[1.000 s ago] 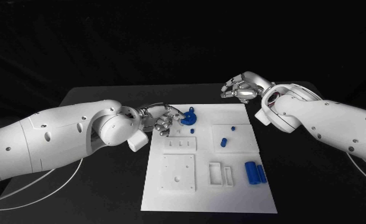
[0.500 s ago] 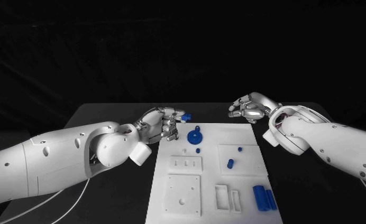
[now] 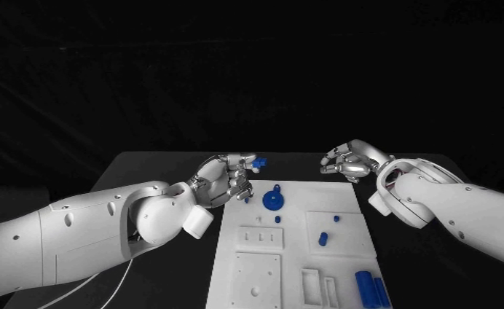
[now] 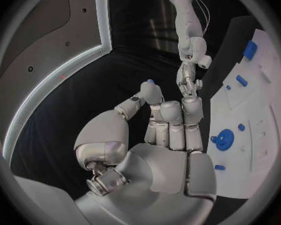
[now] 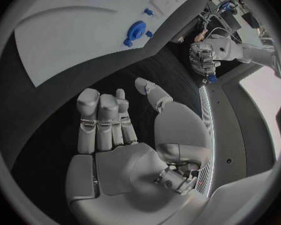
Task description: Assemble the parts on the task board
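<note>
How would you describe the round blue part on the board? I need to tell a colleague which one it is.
Start at the white task board in the middle of the black table. Near its far edge, just off the left hand, lies a blue disc with a raised knob. It is the only round, flat part; the other blue pieces are small pegs or long bars.

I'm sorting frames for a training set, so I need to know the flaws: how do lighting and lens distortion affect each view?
Head view: dark backdrop and black table merge, while the white task board shows bright and its straight edges stay straight. Left wrist view: fisheye bends the board's edge; the silver left hand is evenly lit. Right wrist view: the same curving, with the silver right hand lit against dark table.
</note>
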You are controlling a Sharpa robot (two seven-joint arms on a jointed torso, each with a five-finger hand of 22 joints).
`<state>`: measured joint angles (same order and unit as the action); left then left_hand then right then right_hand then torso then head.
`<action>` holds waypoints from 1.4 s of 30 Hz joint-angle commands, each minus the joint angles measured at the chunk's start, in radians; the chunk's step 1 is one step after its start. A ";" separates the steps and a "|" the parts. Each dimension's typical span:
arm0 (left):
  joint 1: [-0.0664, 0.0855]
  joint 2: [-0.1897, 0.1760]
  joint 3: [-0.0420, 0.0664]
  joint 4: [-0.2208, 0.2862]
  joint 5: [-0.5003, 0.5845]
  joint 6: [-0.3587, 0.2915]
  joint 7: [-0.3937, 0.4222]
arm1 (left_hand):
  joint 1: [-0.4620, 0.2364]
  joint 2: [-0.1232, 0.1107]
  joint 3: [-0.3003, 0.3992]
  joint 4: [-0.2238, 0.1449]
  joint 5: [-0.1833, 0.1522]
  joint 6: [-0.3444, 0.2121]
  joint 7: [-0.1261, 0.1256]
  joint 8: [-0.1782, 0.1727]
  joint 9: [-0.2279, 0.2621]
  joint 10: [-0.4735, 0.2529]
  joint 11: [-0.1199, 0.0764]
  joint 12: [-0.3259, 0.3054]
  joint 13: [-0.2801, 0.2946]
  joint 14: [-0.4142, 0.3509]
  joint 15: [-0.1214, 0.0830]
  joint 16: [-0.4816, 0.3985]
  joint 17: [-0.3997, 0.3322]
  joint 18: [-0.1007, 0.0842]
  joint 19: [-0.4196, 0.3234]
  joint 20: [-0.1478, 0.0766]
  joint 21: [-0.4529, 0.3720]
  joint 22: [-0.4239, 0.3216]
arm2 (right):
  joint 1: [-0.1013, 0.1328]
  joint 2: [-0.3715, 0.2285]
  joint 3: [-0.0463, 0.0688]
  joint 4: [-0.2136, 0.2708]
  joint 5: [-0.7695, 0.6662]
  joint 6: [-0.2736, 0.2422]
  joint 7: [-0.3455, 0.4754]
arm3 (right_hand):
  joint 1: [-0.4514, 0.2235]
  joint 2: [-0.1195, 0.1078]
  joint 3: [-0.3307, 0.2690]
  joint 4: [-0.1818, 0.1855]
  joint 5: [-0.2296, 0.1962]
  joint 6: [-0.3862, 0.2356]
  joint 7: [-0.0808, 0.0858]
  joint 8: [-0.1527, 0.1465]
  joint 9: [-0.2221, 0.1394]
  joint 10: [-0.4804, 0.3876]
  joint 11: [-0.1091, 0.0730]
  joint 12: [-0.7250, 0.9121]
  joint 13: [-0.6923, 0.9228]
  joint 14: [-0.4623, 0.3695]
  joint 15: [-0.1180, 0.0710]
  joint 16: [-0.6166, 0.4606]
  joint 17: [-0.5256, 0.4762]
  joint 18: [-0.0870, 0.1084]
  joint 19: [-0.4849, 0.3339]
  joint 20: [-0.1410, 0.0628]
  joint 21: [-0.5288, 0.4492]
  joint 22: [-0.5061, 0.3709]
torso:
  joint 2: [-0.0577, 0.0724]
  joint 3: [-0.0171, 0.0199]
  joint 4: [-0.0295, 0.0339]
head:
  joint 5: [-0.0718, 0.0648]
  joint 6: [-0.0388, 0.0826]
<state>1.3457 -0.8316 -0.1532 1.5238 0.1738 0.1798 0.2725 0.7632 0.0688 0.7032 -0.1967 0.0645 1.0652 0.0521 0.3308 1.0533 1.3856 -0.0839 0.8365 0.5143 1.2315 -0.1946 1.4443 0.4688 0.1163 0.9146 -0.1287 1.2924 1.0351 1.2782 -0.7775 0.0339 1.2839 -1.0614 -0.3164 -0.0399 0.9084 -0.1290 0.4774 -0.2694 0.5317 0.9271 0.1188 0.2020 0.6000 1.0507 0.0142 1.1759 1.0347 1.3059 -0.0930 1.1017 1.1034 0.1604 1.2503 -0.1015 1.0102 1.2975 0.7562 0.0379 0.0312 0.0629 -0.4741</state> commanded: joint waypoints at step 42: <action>-0.014 0.017 0.000 -0.071 -0.063 -0.161 0.010 | 0.045 -0.027 0.002 -0.018 0.033 0.137 -0.057 -0.021 0.030 -0.040 -0.027 0.000 -0.005 -0.011 -0.022 0.000 -0.008 -0.002 0.004 -0.131 -0.005 0.001 | -0.027 -0.028 -0.012 0.191 -0.169 -0.118 0.209 | 0.128 0.006 0.052 -0.022 -0.065 -0.014 0.016 -0.001 -0.005 -0.011 0.007 0.005 -0.006 -0.007 0.004 -0.009 0.007 0.101 -0.011 0.002 -0.005 0.015 | -0.001 0.0002 -0.0005 | -0.070 -0.027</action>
<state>1.3316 -0.8147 -0.1531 1.4547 0.1332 0.0657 0.2781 0.7980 0.0393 0.7054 -0.2196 0.1036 1.1797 -0.0178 0.3095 1.0831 1.3570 -0.1022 0.8433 0.5111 1.2143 -0.2079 1.4479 0.4620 0.1161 0.9147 -0.1286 1.2925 1.0372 1.2513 -0.8046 0.0210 1.4778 -1.1808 -0.4459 0.1814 1.0243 -0.1212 0.5229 -0.2903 0.4725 0.9260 0.1180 0.2021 0.5966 1.0470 0.0179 1.1799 1.0294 1.3025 -0.0896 1.0967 1.1083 0.1603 1.2428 -0.1018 1.0103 1.3076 0.7556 0.0391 0.0307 0.0069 -0.4950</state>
